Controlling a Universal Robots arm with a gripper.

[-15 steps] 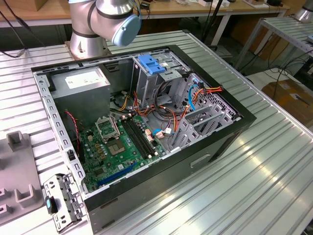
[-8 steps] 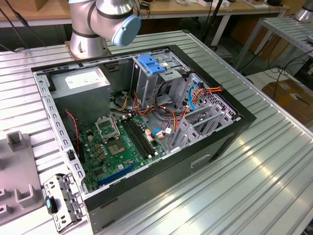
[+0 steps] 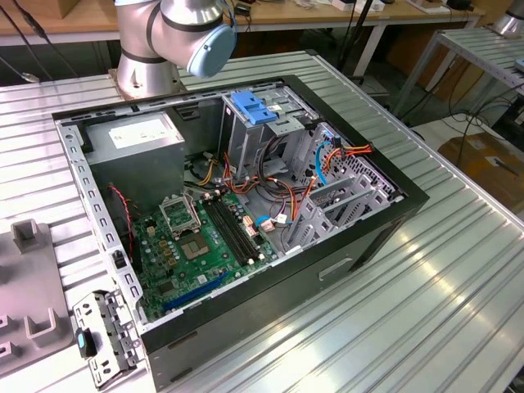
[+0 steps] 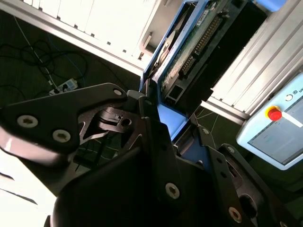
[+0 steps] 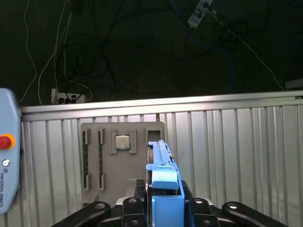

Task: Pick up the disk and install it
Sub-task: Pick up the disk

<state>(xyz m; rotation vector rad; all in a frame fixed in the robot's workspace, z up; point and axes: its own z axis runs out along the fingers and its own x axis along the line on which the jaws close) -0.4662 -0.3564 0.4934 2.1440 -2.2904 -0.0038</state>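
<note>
One disk point(image 5: 160, 158) in gripper point(image 5: 164, 204); parts tray point(image 5: 94, 189) beyond.

We've got a ribbed aluminium table point(image 3: 458, 270) carrying everything here. Lying on its side right on it is an open black computer case point(image 3: 246, 307). At the exterior view's left sits a grey fixture plate point(image 3: 29, 286), with a small perforated metal bracket point(image 3: 106, 340) just beside the case's corner. The arm's base point(image 3: 147, 74) stands behind the case.
</note>
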